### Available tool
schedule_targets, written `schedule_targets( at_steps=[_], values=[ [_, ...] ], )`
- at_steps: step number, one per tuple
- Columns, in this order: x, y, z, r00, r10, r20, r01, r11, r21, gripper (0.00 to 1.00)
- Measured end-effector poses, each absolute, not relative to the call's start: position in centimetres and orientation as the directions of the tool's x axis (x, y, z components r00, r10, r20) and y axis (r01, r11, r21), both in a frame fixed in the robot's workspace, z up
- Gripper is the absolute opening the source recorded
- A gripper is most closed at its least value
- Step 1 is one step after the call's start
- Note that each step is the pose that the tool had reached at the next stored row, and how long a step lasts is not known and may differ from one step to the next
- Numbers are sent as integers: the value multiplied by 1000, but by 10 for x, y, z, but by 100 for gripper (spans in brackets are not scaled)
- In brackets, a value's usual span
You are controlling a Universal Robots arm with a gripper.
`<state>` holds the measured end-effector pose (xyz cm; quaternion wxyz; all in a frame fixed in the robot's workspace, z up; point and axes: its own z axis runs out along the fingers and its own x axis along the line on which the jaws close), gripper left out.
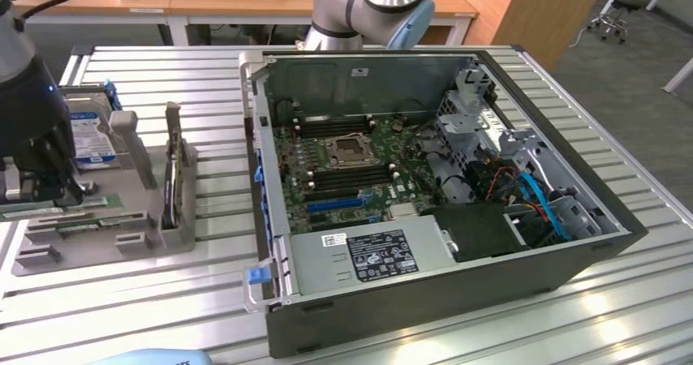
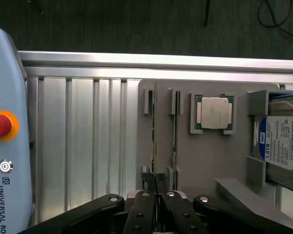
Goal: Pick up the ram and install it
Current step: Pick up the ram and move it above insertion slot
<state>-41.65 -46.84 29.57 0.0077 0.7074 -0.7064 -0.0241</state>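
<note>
I have the gripper [image 2: 155, 181] clenched near the middle of the ram [image 2: 154, 131]. It hangs edgewise above the tray [image 2: 210, 158], just beside the other ram [image 2: 175, 131], at the exterior view's left of the case [image 1: 433, 300].

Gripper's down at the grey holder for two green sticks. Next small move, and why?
Probably a further slow, straight lift: the gripper looks shut on the thin green RAM stick, which hangs on edge above the grey holder, close beside the second stick.

Ribbed aluminium tabletop [image 1: 606, 122] nearest; beyond it wooden desks [image 1: 249, 8], grey carpet floor [image 1: 650, 53], rolling chair [image 1: 619, 4] at the exterior view's far right.
</note>
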Motion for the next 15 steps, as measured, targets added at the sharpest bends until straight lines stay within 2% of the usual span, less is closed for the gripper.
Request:
schedule_targets(
  at_steps=[15],
  values=[
    [-416,-468,333,1,-1000,-23,-999,-2,45,11]
  ],
)
